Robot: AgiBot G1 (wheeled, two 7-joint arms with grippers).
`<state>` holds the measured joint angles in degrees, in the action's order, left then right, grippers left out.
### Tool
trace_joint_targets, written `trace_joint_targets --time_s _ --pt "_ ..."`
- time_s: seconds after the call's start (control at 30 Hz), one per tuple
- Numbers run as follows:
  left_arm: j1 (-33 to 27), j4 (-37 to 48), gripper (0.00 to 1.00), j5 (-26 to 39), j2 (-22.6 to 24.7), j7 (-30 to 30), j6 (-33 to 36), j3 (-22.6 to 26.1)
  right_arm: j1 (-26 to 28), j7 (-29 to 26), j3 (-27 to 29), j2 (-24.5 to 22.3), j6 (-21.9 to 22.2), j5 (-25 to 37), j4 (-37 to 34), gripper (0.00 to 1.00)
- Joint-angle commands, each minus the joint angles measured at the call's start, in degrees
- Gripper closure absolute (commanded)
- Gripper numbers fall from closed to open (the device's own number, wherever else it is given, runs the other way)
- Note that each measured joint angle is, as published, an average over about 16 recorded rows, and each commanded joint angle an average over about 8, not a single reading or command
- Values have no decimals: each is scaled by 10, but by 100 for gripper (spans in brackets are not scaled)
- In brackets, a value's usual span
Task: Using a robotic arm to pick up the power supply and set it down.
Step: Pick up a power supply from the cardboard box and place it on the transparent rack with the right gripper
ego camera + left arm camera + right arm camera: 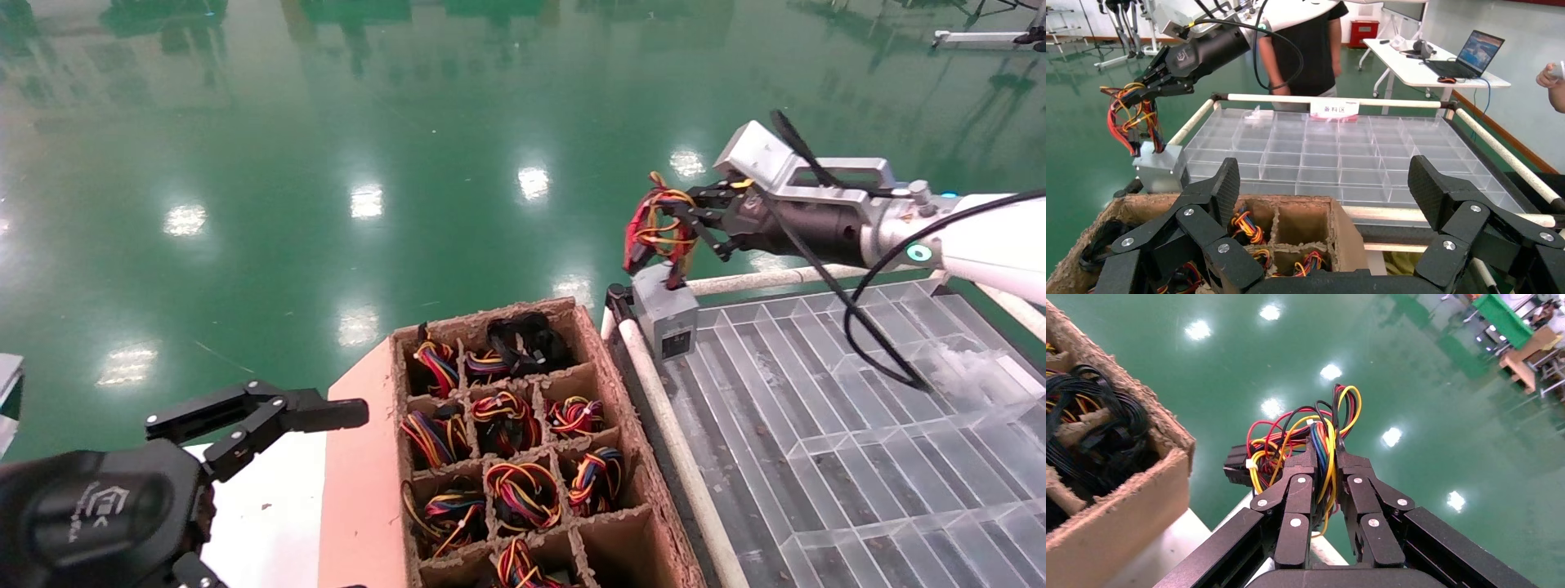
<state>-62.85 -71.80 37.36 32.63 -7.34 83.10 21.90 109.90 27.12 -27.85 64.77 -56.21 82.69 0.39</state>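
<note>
Down low, the left gripper [270, 416] waits, fingers wide apart and empty. Robotic arm [695, 224] pinches the power supply [666, 314] wires tight; the box touches the clear tray [858, 425] corner. Next, let go gently.

- The box [564, 523] of cells runs off the bottom edge of the head view, so its near row is cut.
- In the right wrist view the right gripper [1325, 454] hides the power supply's grey body; only the wires [1303, 438] show.
- The left gripper [270, 412] is partly cut off at the head view's lower corner.
- A person [1306, 46] stands behind the tray [1413, 159], head cut off.
- The white label [1333, 108] reads 备料区.
</note>
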Motion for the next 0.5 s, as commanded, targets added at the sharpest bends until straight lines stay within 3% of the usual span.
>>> trace_joint_targets --time_s 0.03,0.5 --pt "0 0 0 0 0 0 0 0 -1 -1 0 4 -2 0 -3 100" --pt "0 0 0 0 0 0 0 0 -29 -20 12 1 47 -18 -14 100"
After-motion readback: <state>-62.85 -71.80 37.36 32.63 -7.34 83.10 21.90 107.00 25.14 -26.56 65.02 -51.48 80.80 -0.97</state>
